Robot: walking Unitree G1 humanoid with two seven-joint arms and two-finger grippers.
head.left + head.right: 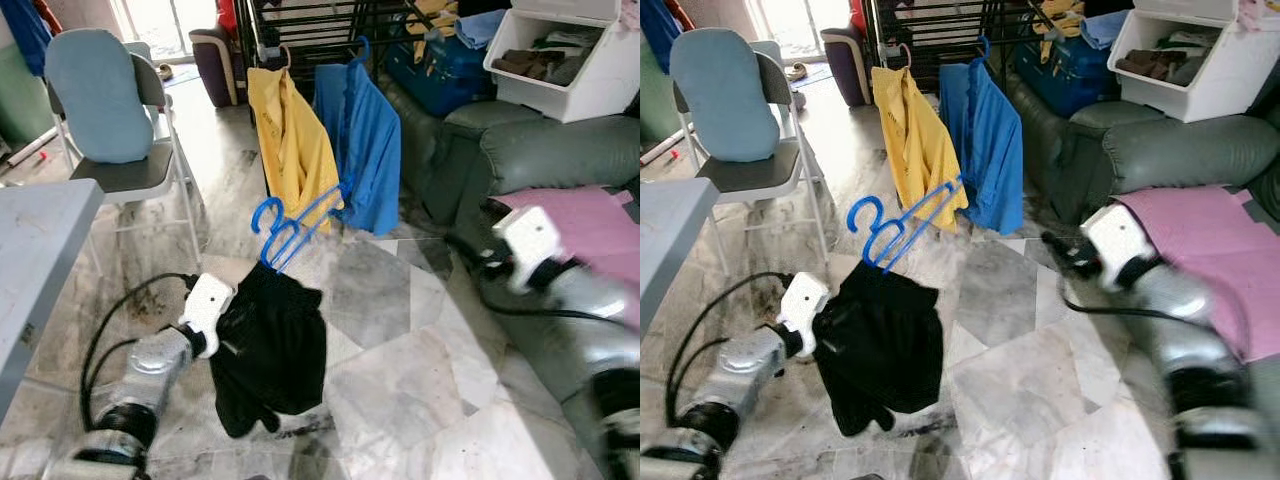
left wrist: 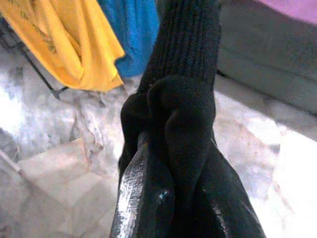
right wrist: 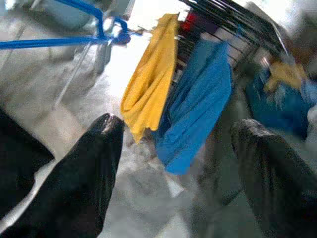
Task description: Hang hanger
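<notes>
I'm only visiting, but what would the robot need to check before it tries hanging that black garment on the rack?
1. Left gripper shut on the black garment: ok.
2. Blue hanger still in the garment, hook free at the top: ok.
3. Right gripper open and holding nothing, ready to help: ok.
4. Free space on the drying rack beside the yellow shirt and blue shirt: cannot tell.
5. Hook raised to the rail's height: not ok, it hangs well below the rail.
</notes>
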